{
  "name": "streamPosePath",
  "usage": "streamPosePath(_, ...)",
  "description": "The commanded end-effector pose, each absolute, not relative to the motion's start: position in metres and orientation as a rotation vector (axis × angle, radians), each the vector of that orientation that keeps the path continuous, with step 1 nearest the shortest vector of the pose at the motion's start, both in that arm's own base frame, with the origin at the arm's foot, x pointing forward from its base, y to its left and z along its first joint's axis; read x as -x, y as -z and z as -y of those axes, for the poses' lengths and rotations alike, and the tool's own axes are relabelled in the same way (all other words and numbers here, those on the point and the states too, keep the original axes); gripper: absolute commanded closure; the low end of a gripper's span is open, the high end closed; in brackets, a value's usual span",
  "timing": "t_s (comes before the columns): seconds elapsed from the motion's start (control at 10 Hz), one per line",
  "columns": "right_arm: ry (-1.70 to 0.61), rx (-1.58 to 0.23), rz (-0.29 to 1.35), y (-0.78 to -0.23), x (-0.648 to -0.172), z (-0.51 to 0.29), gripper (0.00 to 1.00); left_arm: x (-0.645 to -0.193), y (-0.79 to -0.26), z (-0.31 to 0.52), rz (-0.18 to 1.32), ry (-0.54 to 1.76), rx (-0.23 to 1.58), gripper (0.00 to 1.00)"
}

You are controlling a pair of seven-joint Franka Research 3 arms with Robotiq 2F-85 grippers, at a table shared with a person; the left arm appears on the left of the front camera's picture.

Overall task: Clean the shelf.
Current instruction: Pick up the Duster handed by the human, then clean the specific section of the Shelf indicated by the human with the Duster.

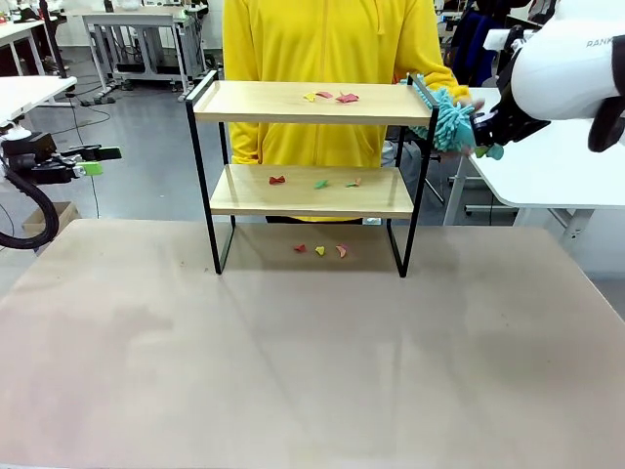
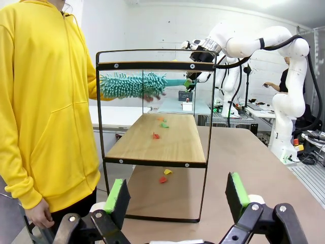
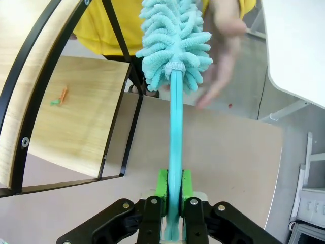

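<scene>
The shelf (image 1: 254, 101) stands at the far middle of the table, with small coloured scraps (image 1: 332, 97) on its top board, more on the lower board (image 1: 278, 180) and on the table beneath (image 1: 320, 250). My right gripper (image 1: 485, 137) is shut on the handle of a teal fluffy duster (image 1: 451, 119), whose head sits at the top board's right end. In the right wrist view the gripper (image 3: 172, 185) clamps the handle, the duster head (image 3: 175, 40) is beside the shelf (image 3: 86, 112), and a person's hand (image 3: 223, 51) is close to it. My left gripper (image 2: 177, 199) is open, far left of the shelf (image 2: 167, 147).
A person in a yellow hoodie (image 1: 327, 39) stands right behind the shelf. White tables sit at the right (image 1: 547, 166) and far left (image 1: 24, 93). The near half of the brown tabletop (image 1: 312, 371) is bare.
</scene>
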State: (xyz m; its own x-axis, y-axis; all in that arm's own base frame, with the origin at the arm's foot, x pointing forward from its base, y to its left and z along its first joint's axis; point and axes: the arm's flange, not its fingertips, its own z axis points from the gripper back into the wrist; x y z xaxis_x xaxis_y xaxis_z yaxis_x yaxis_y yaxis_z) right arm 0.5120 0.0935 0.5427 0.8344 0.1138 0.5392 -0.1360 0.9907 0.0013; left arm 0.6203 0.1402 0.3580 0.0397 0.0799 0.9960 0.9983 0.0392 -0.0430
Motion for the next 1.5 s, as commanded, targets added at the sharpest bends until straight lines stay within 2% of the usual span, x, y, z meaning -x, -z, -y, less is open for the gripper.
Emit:
streamPosePath(0.0, -0.146, -0.04, 0.572, -0.544, -0.512, -0.094, 0.89, -0.621, -0.36, -0.141, 1.257, 1.119, 1.255, 0.0)
streamPosePath(1.0, -0.146, -0.04, 0.572, -0.544, -0.512, -0.094, 0.89, -0.621, -0.36, -0.141, 1.257, 1.119, 1.255, 0.0)
streamPosePath(1.1, -0.136, -0.041, 0.564, -0.541, -0.512, -0.095, 0.86, -0.621, -0.36, -0.141, 1.257, 1.119, 1.255, 0.0)
streamPosePath(1.4, -0.319, 0.037, 0.415, -0.571, -0.475, -0.022, 0.86, -0.621, -0.36, -0.141, 1.257, 1.119, 1.255, 0.0)
